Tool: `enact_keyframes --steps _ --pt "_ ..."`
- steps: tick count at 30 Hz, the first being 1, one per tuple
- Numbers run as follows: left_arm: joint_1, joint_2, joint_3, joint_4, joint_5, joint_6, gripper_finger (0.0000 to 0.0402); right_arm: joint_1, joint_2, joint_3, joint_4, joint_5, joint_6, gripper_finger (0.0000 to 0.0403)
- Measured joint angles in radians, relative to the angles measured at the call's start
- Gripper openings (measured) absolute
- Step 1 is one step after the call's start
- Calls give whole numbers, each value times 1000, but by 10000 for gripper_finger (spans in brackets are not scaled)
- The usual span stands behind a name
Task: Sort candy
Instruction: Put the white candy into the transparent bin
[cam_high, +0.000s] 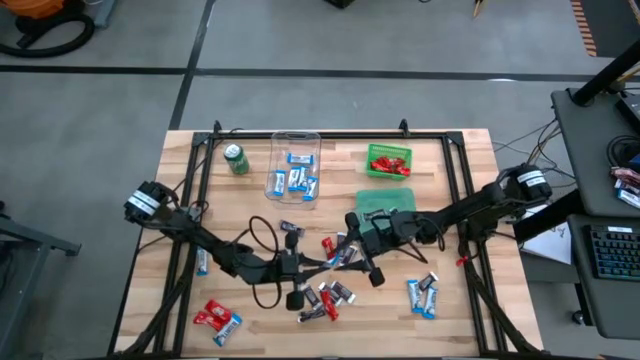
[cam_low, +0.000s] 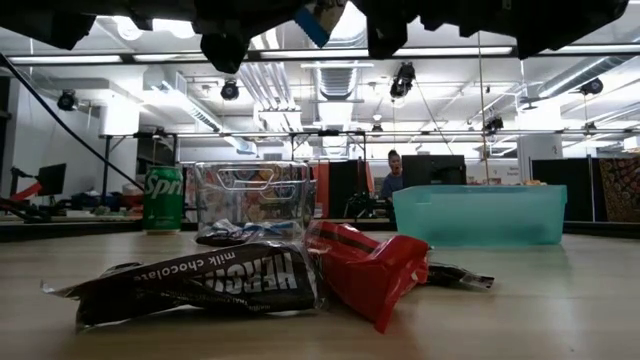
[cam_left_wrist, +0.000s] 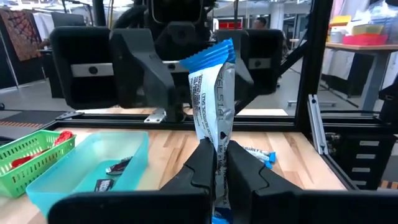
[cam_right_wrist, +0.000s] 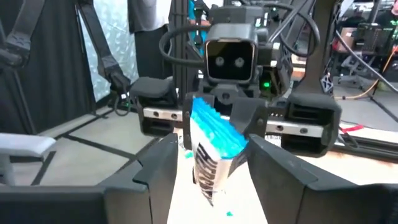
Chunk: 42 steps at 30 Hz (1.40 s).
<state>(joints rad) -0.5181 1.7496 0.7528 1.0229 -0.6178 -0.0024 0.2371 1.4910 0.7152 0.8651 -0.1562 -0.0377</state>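
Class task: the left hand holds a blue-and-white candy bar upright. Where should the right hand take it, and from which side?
Probably the free upper half of the candy bar, since the left hand pinches its lower part. The right hand, open and facing it, should come straight on, one finger passing each side.

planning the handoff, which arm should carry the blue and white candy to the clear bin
Left. The left gripper is shut on the blue-and-white candy, held upright. The right gripper is open, its fingers either side of the candy without gripping it. The clear bin sits toward the left arm's half of the table.
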Motion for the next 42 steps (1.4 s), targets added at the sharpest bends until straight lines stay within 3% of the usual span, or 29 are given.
enact_keyframes --steps 5,11,16,19,22,27,29,31,35,38,42 --pt "3 0 2 5 0 -2 12 0 23 23 -6 -1 -17 137" --pt "4 0 2 5 -1 -18 46 0 27 30 -2 -3 -29 32" --pt "4 0 -5 -3 -8 -18 94 -6 22 29 -26 -5 11 22" --pt "-4 -14 -16 -68 -72 -43 122 -33 -2 38 -146 18 55 22" --pt "-14 -52 -25 -204 -158 -130 143 -80 -60 64 -392 214 106 21" --pt "-17 -133 -29 -496 -185 -361 158 -220 -142 139 -995 851 216 20" --pt "-17 -156 -29 -571 -186 -430 159 -306 -157 157 -1216 999 328 20" --pt "-17 -167 -29 -606 -186 -455 159 -401 -171 169 -1331 959 407 20" --pt "-17 -168 -29 -614 -185 -454 159 -537 -179 132 -1309 688 383 20" --pt "-20 -177 -29 -691 -183 -485 159 -560 -178 111 -1218 580 332 20" --pt "-22 -224 -29 -848 -177 -585 159 -554 -178 106 -1090 527 282 20"
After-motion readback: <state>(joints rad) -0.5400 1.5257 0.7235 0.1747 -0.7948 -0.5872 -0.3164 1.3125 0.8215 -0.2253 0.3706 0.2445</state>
